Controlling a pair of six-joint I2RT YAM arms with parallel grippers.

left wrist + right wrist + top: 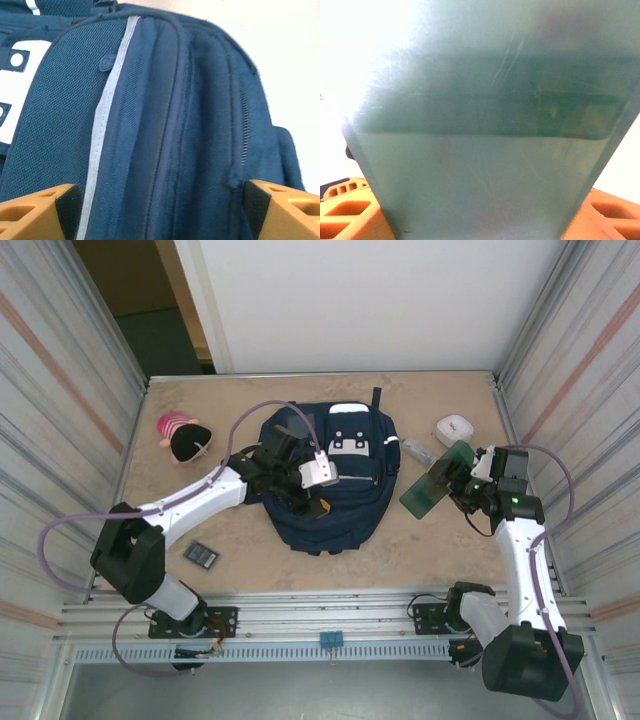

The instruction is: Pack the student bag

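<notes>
The backpack (330, 520) lies flat at the centre of the table (400, 550), its top toward 6 o'clock. Its navy fabric is woven and ribbed, with a pale stripe and a toothed zipper (243, 130) that appears closed along the side panel. The left gripper (160, 210) is spread astride this panel, probably to locate the zipper for opening. At 3 o'clock from the backpack, a flat, translucent green case (485, 125), smooth but scratched, is pinched by the right gripper (480, 220), judged ready for insertion. A plush toy (182, 436) lies at 10 o'clock.
</notes>
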